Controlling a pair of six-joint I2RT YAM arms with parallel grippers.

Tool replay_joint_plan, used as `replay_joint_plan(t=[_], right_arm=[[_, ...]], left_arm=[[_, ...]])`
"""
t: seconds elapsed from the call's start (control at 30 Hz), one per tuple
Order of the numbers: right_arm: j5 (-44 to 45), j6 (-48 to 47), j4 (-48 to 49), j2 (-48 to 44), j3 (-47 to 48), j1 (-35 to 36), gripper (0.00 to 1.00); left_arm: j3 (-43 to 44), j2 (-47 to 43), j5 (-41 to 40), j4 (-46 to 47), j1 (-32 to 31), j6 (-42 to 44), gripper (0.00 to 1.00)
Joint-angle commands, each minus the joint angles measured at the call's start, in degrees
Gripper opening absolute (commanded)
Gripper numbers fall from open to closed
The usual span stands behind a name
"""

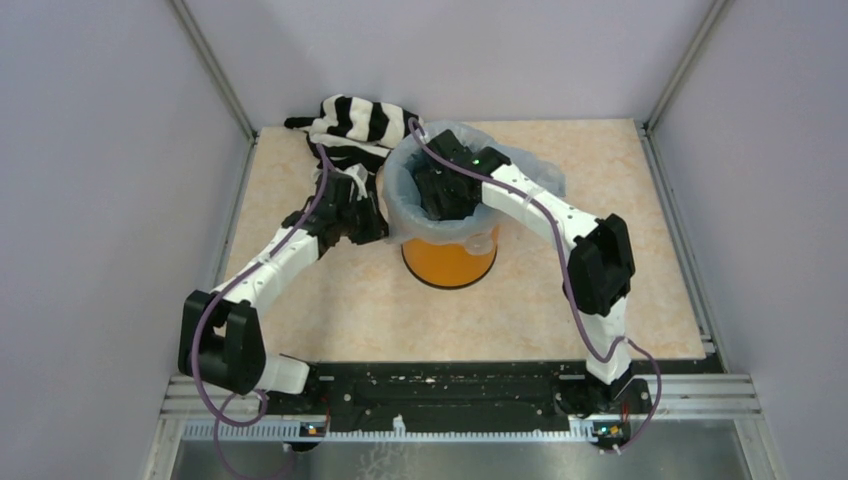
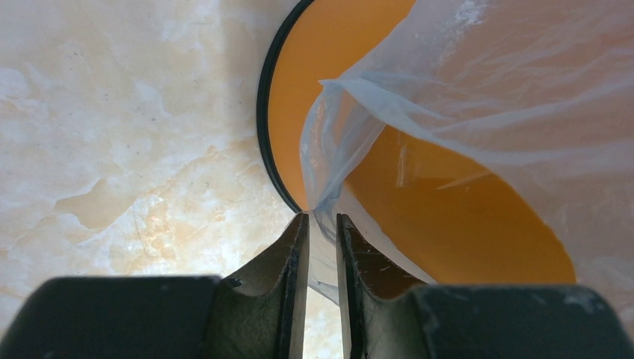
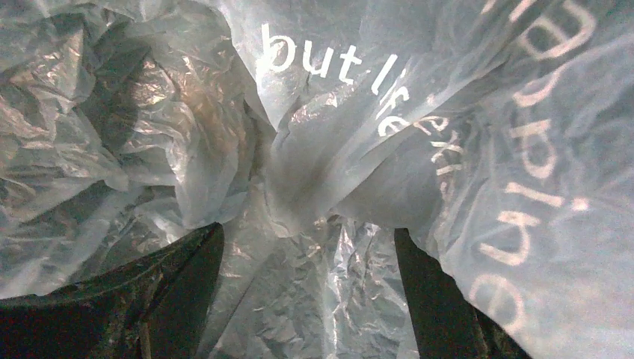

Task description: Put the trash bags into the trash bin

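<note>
Where the top view looks down on the worktop, the left arm stretches from its near-left base toward the far right. The left gripper sits against the left side of the trash bin. The right arm rises from the near right, bends at the elbow and angles far-left, and the right gripper dips into the bin's mouth. The bin stands upright, mouth up, near the middle of the worktop. The trash bag lines it and spills over the rim. A striped cloth lies just far-left of the bin.

From the left wrist, the left gripper is nearly closed, pinching a thin fold of the trash bag beside the orange wall of the trash bin. Bare worktop fills the left.

From the right wrist, the right gripper stands spread wide, clamping nothing. Crinkled film of the trash bag, lettered in white, crowds round both fingers and hides the bin.
</note>
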Motion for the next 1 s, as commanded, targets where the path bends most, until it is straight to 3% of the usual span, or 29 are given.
replay_joint_plan(t=[0.0, 0.13, 0.63, 0.97], right_arm=[[-0.96, 0.06, -3.49, 2.68, 3.74, -0.47, 0.82], [-1.97, 0.46, -3.15, 1.00, 3.56, -0.47, 0.78], [-11.21, 3.64, 1.57, -11.14, -3.73, -0.47, 0.78], [-13.99, 4.66, 3.29, -18.33, -0.93, -0.46, 0.79]], left_arm=[[0.98, 0.75, 0.24, 2.72, -1.22, -0.26, 0.26], [1.10, 1.09, 0.02, 2.88, -1.72, -0.35, 0.26], [1.93, 1.94, -0.97, 2.65, -1.90, -0.70, 0.26], [3.16, 2.77, -1.29, 2.06, -1.90, -0.35, 0.26]])
